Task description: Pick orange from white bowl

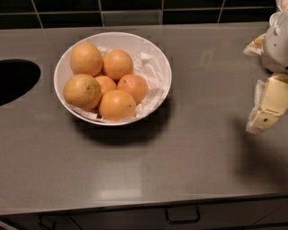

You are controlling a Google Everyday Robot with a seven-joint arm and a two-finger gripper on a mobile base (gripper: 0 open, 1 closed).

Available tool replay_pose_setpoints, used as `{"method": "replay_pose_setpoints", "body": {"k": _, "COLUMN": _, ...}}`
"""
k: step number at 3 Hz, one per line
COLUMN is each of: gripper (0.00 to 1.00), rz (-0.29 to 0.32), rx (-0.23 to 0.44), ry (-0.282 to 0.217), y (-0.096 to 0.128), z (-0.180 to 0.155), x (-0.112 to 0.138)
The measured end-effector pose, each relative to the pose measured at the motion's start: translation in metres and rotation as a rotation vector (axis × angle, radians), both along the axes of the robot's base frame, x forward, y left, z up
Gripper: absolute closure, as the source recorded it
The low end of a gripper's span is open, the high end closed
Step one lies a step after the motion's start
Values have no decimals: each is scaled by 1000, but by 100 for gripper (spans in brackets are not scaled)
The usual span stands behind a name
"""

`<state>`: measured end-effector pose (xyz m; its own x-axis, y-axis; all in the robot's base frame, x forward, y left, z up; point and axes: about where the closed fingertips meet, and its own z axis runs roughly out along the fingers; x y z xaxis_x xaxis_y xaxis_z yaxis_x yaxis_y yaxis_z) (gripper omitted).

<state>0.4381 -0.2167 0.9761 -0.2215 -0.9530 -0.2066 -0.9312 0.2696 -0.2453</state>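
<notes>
The white bowl (155,51) stands on the grey counter, left of centre, lined with crumpled white paper and holding several oranges. The orange (82,91), large and pale yellow-orange with a small dark speck, lies at the bowl's left front. A similar large pale orange (86,59) without a speck lies behind it. Smaller, deeper-orange fruits (117,104) fill the middle and right. My gripper (265,108) hangs at the far right edge of the view, well to the right of the bowl and apart from it, holding nothing that I can see.
A dark rounded sink opening (13,81) cuts into the counter at the far left. Black wall tiles (130,11) run along the back. The counter's front edge has a drawer handle (182,216) below it. Bare grey counter (207,90) lies between bowl and gripper.
</notes>
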Motion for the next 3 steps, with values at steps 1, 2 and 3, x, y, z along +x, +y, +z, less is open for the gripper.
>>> {"method": "replay_pose_setpoints", "body": {"k": 1, "gripper": 0, "rz": 0, "rx": 0, "ry": 0, "y": 0, "z": 0, "x": 0}}
{"method": "replay_pose_setpoints", "body": {"k": 2, "gripper": 0, "rz": 201, "rx": -38, "ry": -38, "y": 60, "z": 13, "x": -7}}
{"method": "replay_pose_setpoints", "body": {"k": 3, "gripper": 0, "rz": 472, "rx": -57, "ry": -117, "y": 143, "z": 41, "x": -32}}
